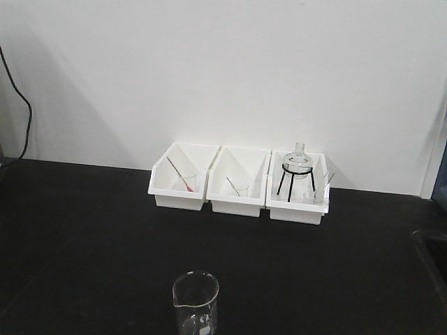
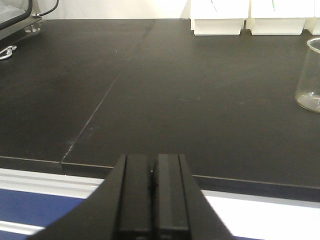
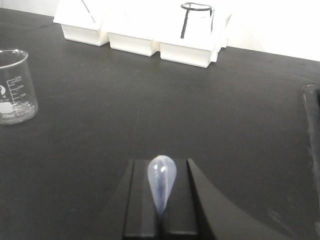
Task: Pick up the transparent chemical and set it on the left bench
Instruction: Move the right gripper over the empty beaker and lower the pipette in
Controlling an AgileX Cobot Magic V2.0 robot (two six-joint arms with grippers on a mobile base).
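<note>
We clamp the right pincer (image 3: 161, 222) on the transparent chemical (image 3: 161, 182) by its bulb, poised over the left worktop (image 3: 215, 110) for release; the left pincer (image 2: 154, 200) rests together, empty.

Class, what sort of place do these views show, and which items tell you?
Most likely a chemistry lab: a black bench carries a graduated glass beaker, white bins with glassware on a tripod stand, and the right fingers pinch a dropper pipette.
</note>
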